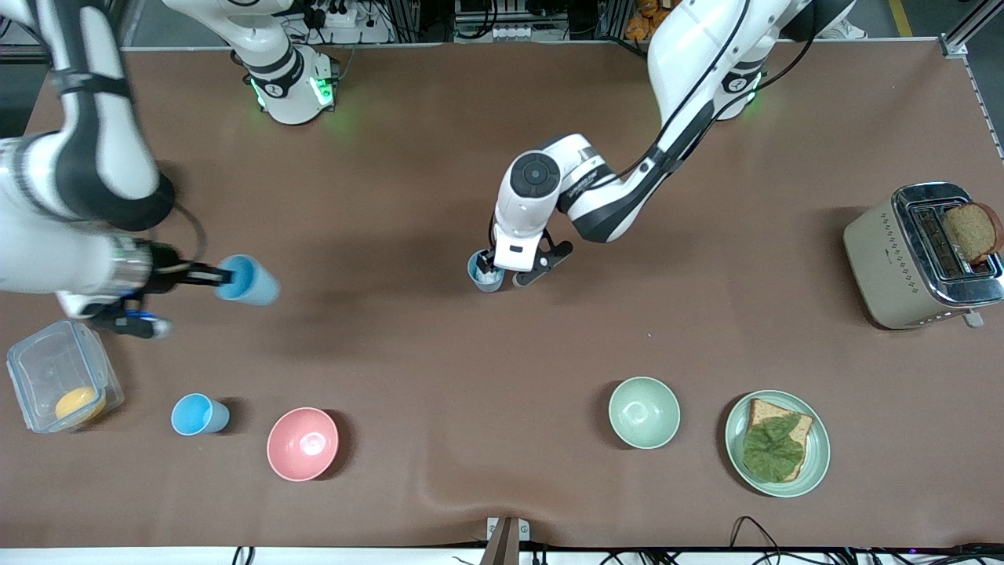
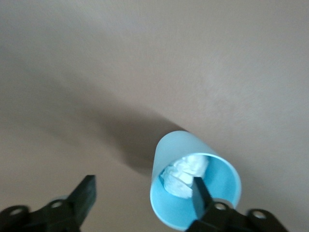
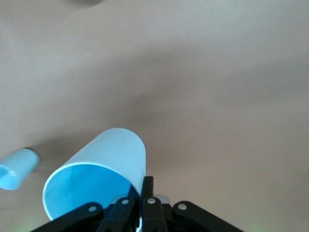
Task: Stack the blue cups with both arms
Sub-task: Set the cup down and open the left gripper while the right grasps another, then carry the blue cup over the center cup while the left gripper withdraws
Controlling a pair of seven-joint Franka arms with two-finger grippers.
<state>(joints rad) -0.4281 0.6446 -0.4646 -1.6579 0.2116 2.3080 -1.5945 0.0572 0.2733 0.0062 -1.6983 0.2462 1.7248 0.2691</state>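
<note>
A paler grey-blue cup (image 1: 486,272) with a white scrap inside stands upright mid-table. My left gripper (image 1: 502,276) is open at it. In the left wrist view the cup (image 2: 178,150) has one finger (image 2: 200,193) inside its rim and the other finger (image 2: 86,192) well outside; the gripper (image 2: 144,186) straddles the wall without closing. My right gripper (image 1: 223,276) is shut on the rim of a bright sky blue cup (image 1: 249,281), held tilted on its side in the air over the right arm's end of the table. The right wrist view shows that cup (image 3: 96,169) pinched by the gripper (image 3: 143,187).
A third blue cup (image 1: 200,414) stands beside a pink bowl (image 1: 303,443); it also shows in the right wrist view (image 3: 17,169). A clear box (image 1: 47,369) with an orange item, a pale green bowl (image 1: 644,412), a plate (image 1: 816,455) with bread and a toaster (image 1: 886,259) sit around the table.
</note>
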